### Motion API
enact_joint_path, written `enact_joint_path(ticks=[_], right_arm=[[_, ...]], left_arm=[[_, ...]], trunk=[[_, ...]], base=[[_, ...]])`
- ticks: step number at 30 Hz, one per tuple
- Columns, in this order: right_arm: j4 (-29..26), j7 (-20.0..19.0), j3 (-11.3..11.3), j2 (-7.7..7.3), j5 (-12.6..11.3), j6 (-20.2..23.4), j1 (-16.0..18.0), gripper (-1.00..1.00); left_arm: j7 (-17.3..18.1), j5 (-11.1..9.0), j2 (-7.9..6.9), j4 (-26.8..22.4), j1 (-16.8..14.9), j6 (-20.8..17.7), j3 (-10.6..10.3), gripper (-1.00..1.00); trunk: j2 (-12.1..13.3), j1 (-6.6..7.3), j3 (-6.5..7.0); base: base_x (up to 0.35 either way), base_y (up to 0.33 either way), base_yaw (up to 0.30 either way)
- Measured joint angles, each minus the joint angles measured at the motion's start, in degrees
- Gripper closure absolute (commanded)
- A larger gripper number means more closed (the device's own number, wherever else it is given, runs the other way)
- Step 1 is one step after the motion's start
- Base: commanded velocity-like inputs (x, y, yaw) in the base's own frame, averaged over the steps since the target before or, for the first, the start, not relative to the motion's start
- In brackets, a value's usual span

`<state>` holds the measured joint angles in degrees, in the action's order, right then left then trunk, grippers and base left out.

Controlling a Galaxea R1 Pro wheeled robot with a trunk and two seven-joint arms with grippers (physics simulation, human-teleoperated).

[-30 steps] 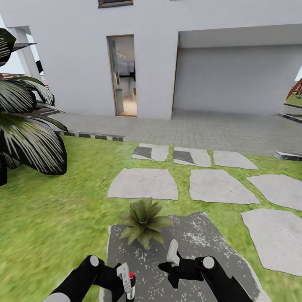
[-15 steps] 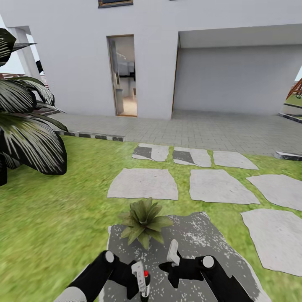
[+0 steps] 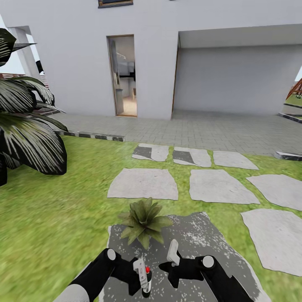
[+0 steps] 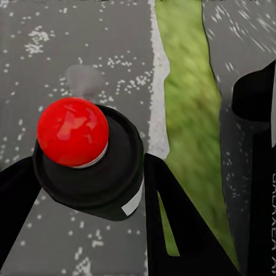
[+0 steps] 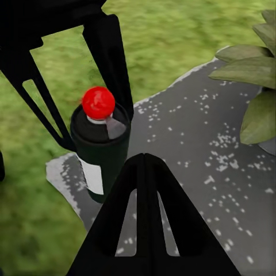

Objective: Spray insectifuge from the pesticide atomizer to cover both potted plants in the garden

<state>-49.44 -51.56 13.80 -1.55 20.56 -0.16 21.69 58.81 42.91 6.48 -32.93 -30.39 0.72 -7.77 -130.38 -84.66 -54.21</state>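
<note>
Dark speckled stone forms the slab (image 3: 197,235) directly in front of us, set in the green lawn (image 3: 54,209) of the garden, with paler stepping slabs (image 3: 142,183) beyond it leading to grey paving (image 3: 209,130) and a white house wall (image 3: 84,63).

Our left gripper (image 3: 142,274) sits low over the slab's near edge. Its two black fingers (image 4: 172,218) bracket the pesticide atomizer (image 3: 146,279), which in these views is a dark cylindrical bottle with a white label patch and a red ball on top. In the left wrist view the bottle (image 4: 89,161) fills the space between the fingers, which press against both sides of its body; we read this as a closed grip on the bottle. The right wrist view confirms it: the left gripper (image 5: 86,115) straddles the atomizer (image 5: 100,149), which stands upright above the slab's edge, with grass (image 5: 34,218) just beside it.

Our right gripper (image 3: 172,260) hovers just beside the left one, apart from the bottle. Its black fingers point left towards the bottle; whether the jaws are spread or closed we cannot tell.

One potted plant (image 3: 144,220), a low rosette of olive leaves, stands by the slab's far edge, left of centre, near and ahead of both grippers. Its leaves (image 5: 253,75) also appear in the right wrist view. A large dark palm (image 3: 25,138) stands at far left.
</note>
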Motion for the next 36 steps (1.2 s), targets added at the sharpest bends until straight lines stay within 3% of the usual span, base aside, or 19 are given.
enact_joint_path(ticks=[9,36], right_arm=[[-0.02,-0.03,0.0,0.0,0.0,0.0,0.0,1.0],[-0.17,-0.03,0.0,0.0,-0.13,-0.01,0.0,1.0]], left_arm=[[-2.17,-0.02,0.18,0.06,-0.01,0.03,-0.07,1.0],[-2.35,-0.27,1.2,0.15,0.06,0.14,0.0,1.0]], trunk=[[0.0,0.0,0.0],[0.0,0.0,0.0]], base=[[0.0,0.0,0.0],[0.0,0.0,0.0]])
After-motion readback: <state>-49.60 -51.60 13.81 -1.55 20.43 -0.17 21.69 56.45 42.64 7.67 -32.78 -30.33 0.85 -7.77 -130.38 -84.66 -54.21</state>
